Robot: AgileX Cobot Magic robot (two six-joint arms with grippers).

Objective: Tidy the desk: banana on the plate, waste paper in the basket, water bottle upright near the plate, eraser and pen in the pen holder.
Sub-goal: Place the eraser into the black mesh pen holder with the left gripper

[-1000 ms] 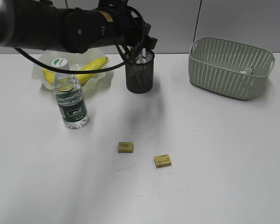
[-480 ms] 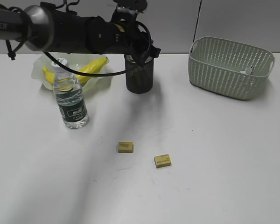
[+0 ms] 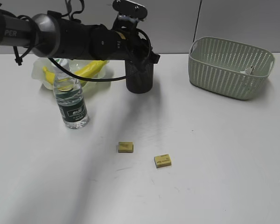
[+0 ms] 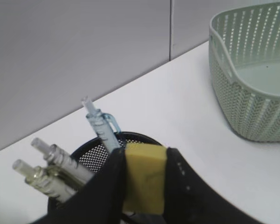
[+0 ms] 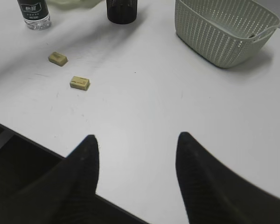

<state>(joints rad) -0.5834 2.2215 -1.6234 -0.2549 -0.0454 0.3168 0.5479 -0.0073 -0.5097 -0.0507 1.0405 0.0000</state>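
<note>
My left gripper (image 4: 144,151) is shut on a yellow eraser (image 4: 144,179) right above the rim of the black mesh pen holder (image 3: 140,80), which holds clear pens (image 4: 101,129). In the exterior view that arm reaches across from the left to the pen holder. Two more yellow erasers (image 3: 125,147) (image 3: 162,161) lie on the desk. The banana (image 3: 92,66) rests on the wavy plate (image 3: 38,71), with the water bottle (image 3: 71,100) upright in front of it. Waste paper (image 3: 248,71) lies in the basket (image 3: 231,70). My right gripper (image 5: 136,140) is open and empty above the desk's near edge.
The basket (image 4: 252,93) stands to the right of the pen holder with bare desk (image 3: 210,149) between them. A grey wall runs behind the desk. In the right wrist view, the desk's near edge cuts across the bottom left with dark space below.
The left arm has swung and stretched out toward the pen holder, bringing the wrist lower over its rim. The things on the desk have not moved.
</note>
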